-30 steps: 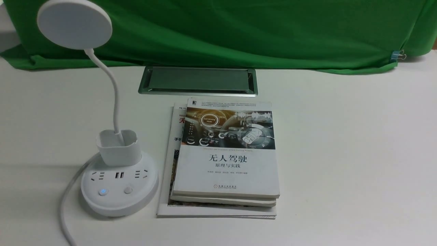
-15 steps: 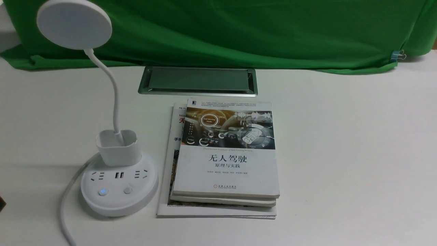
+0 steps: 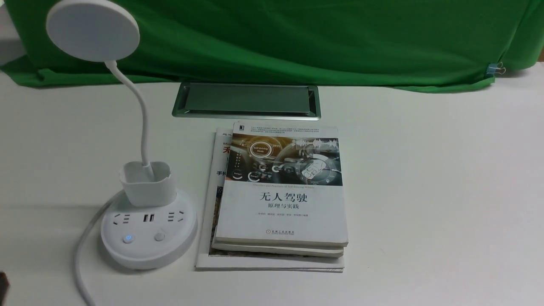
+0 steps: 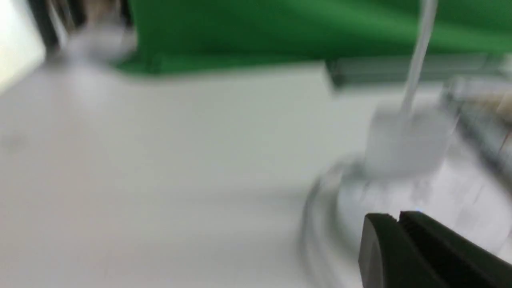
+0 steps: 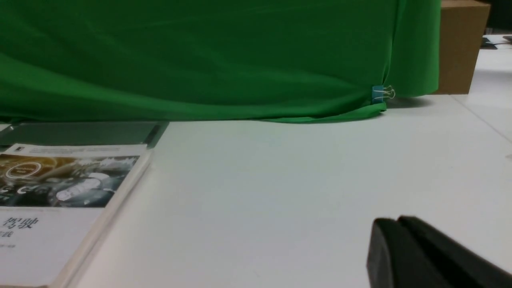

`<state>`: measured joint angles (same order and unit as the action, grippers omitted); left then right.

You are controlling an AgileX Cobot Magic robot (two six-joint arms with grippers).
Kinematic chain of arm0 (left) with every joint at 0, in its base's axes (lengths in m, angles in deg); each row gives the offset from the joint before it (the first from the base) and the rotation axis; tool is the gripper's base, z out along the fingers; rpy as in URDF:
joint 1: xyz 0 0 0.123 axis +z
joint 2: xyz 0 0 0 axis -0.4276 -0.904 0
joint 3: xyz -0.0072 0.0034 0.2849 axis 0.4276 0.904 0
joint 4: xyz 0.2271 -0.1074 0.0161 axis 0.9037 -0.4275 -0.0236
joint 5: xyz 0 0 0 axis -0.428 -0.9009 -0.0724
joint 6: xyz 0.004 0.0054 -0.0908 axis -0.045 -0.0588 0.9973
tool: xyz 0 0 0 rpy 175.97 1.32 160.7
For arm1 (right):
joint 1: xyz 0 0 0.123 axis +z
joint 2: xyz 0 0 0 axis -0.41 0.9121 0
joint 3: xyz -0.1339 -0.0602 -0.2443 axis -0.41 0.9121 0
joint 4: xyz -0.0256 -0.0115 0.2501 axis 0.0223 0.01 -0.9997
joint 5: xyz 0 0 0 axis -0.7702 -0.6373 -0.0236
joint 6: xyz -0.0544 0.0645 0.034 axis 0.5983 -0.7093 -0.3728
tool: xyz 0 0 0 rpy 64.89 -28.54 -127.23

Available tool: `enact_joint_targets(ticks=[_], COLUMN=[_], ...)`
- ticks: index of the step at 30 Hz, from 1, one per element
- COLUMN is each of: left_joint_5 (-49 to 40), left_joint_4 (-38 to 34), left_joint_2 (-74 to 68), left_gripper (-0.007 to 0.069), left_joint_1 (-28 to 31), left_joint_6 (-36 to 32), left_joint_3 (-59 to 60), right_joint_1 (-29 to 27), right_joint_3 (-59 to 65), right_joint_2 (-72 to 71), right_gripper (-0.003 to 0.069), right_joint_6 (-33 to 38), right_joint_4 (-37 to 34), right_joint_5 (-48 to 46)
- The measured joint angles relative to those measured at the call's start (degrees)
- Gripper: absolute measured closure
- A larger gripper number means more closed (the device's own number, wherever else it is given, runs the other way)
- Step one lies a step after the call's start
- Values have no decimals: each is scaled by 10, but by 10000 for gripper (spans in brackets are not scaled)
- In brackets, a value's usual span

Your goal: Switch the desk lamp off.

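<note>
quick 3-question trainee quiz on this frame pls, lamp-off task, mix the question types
1. True or false: the left button on the desk lamp base glows blue.
2. Multiple choice: the stack of books lies (A) on the robot's right of the lamp base, (B) behind the lamp, (C) on top of the base.
3. Fill in: in its wrist view, the left gripper has its two fingers pressed ____, with nothing between them.

Key
1. True; the right button shows no glow.
2. A.
3. Together. That view is motion-blurred, but the lamp is recognisable ahead of the fingers.
</note>
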<state>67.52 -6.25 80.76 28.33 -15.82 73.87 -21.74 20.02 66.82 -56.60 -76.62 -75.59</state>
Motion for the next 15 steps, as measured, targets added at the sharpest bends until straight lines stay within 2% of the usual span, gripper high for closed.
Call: enact_joint_targets(ticks=[4,15], left_joint_5=[62,73], left_joint_4=[2,-28], left_joint_2=[0,0], left_gripper=[606,606], left_joint_1=[-13,-33], left_joint_6=[-12,-13], left_joint_3=[8,8], right_joint_1=[0,0], right_joint_3=[0,0], right_joint_2=[0,0], right_gripper=[622,622], right_joint_6=[0,0], right_joint_4=[0,0], right_joint_5=[0,0])
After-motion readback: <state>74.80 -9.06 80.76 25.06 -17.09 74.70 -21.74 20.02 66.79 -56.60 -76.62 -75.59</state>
